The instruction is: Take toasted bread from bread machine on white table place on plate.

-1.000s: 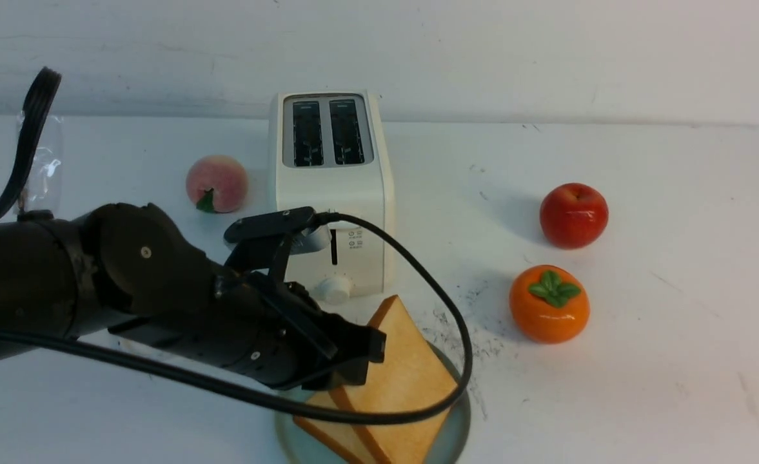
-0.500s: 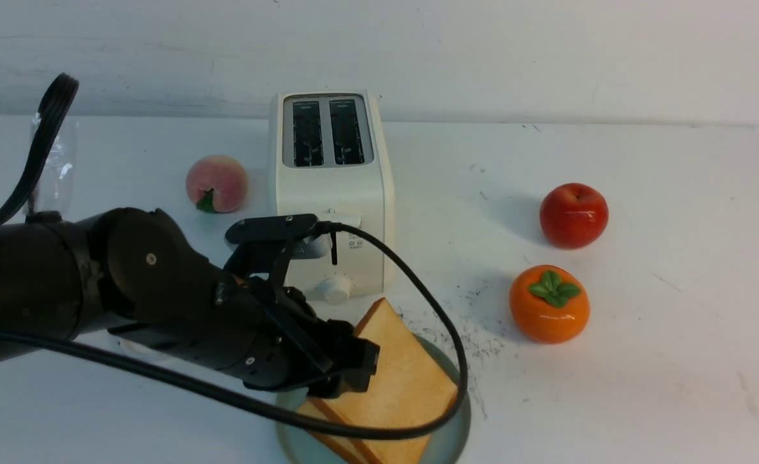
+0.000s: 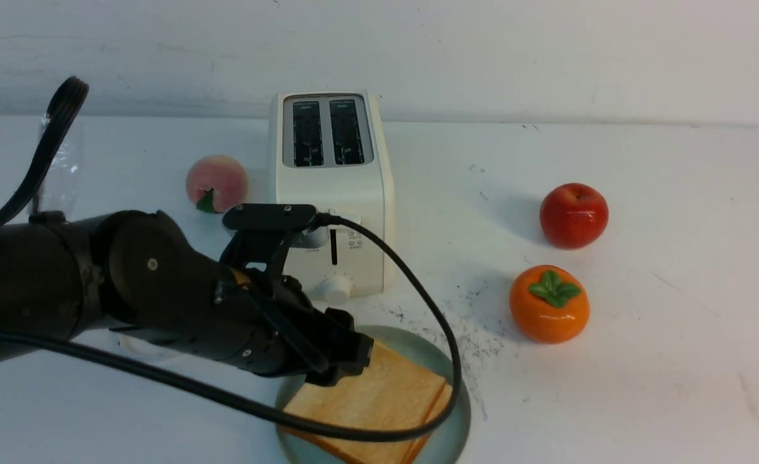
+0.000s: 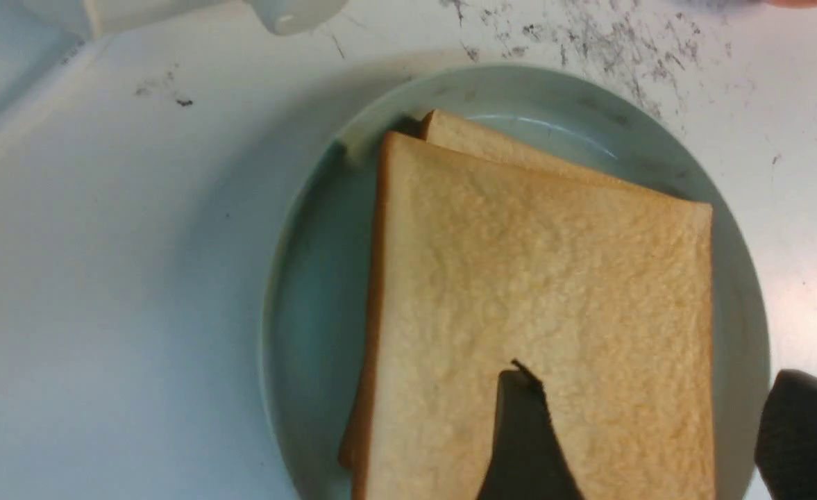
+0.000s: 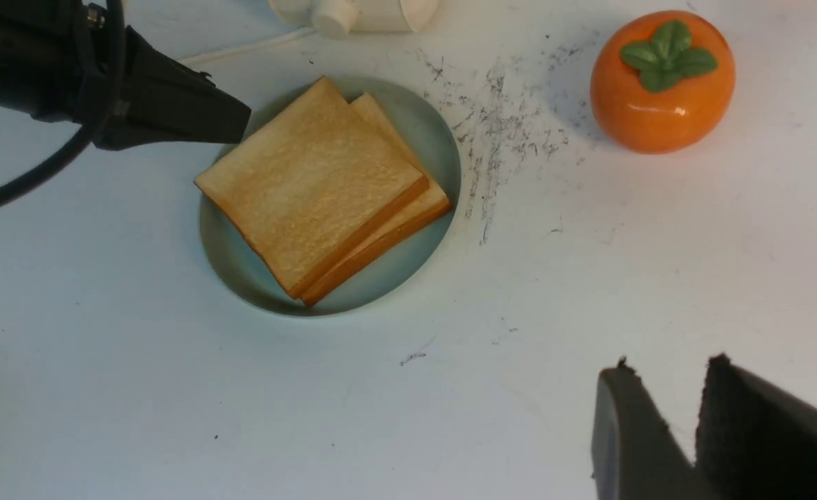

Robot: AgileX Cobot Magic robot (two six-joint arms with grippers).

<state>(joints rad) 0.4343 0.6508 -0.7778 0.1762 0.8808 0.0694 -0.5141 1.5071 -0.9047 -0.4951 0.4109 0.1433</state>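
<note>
**Both slices on the plate, left claw spread above them**

The left claw (image 4: 651,378) is spread wide and grips nothing. One finger (image 4: 519,437) hangs over the top slice, and the other stands out past the plate's rim. In the front view its tip overlaps the back-left corner of the stack.

The toasted bread (image 5: 311,177) lies as two slices stacked flat on the plate (image 5: 238,274), the upper one shifted so that an edge of the lower one shows. A black cable (image 3: 418,309) from the left arm loops across the plate's near side.

The plate sits on the white surface (image 3: 643,361), just in front of the bread machine (image 3: 331,187), whose two slots are empty. An orange persimmon (image 3: 549,303) stands to the plate's right, with a red apple (image 3: 573,214) behind it. A peach (image 3: 216,183) sits left of the bread machine.

The right claw (image 5: 668,361) hangs well apart at the right. Its fingers are partly open and hold nothing.
</note>
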